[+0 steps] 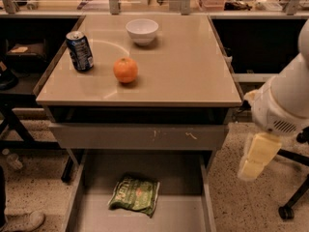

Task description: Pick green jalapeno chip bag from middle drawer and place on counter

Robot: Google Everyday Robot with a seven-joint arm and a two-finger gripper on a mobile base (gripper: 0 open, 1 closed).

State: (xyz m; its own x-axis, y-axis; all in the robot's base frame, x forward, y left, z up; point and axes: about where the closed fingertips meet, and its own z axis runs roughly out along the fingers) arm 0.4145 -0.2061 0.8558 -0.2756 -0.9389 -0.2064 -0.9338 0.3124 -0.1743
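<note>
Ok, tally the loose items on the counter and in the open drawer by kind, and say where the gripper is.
Can: 1
Bowl: 1
Orange: 1
Chip bag: 1
Total: 4
The gripper hangs to the right, outside the drawer.

Around your desk (183, 66) you have speckled terrazzo floor (241, 204), warmly lit. A black chair base (287, 210) with a caster stands at the right, and dark bench legs (12, 124) cross at the left. A cluttered back ledge (72, 4) runs behind. The hand (256, 157) hangs right of the desk, above the floor.
</note>
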